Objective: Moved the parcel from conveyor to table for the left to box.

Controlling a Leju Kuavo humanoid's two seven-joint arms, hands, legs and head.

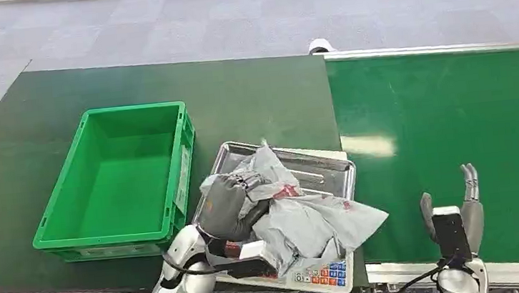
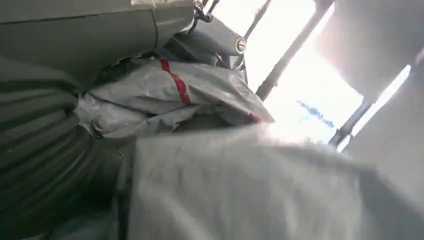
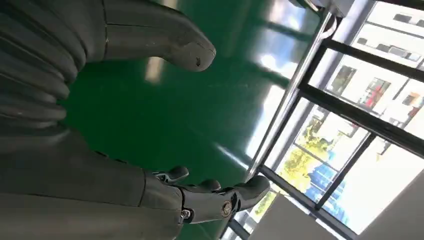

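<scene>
Left hand [image 1: 230, 208] gripping grey parcel [image 1: 307, 221] on scale tray [image 1: 331, 170], right hand [image 1: 457, 217] open over conveyor [image 1: 455, 120], bin [image 1: 119, 178] left.

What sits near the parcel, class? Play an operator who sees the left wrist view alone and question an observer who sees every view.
Operator: I see grey wrapping. What is under it?
Observer: The parcel lies on a metal tray of a scale.
Operator: Is my left hand on it?
Observer: Yes, the left hand grips its near end.
Operator: Where is the box?
Observer: The green box stands beside the tray, with nothing in it.
Operator: And the right hand?
Observer: The right hand is over the conveyor, holding nothing.
</scene>
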